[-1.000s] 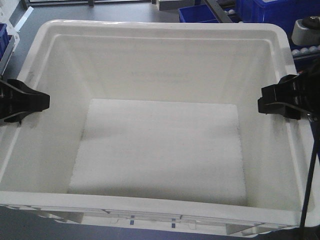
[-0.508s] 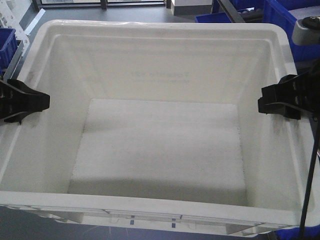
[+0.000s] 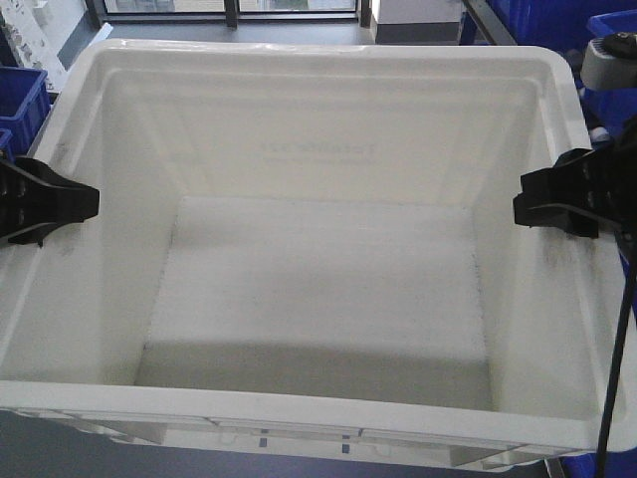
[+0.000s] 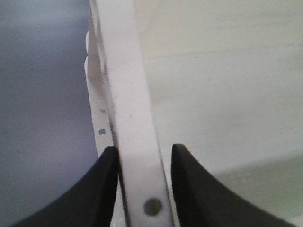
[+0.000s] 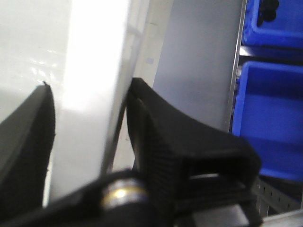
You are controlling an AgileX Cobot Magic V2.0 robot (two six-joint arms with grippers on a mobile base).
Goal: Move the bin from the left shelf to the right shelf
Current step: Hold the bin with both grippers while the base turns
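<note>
The white bin (image 3: 318, 62) fills the front view, empty, with faint mirrored print on its far wall. My left gripper (image 3: 48, 201) clamps its left rim and my right gripper (image 3: 557, 202) clamps its right rim. In the left wrist view the black fingers (image 4: 102, 189) straddle the thick white rim (image 4: 128, 94), the outer one pressed against it. In the right wrist view the right gripper (image 5: 87, 111) has the bright rim (image 5: 94, 66) between its two black fingers (image 5: 161, 137). No shelf surface shows under the bin.
Dark blue bins stand at the far left (image 3: 22, 95) and top right (image 3: 612, 25). More blue bins (image 5: 267, 118) sit on a metal rack (image 5: 236, 80) just right of the right gripper. A grey part of my right arm is by the bin's right corner.
Both grippers keep the same hold on the bin. The background behind it has slid to the right: the blue bins moved toward the right edge and another appeared at the left.
</note>
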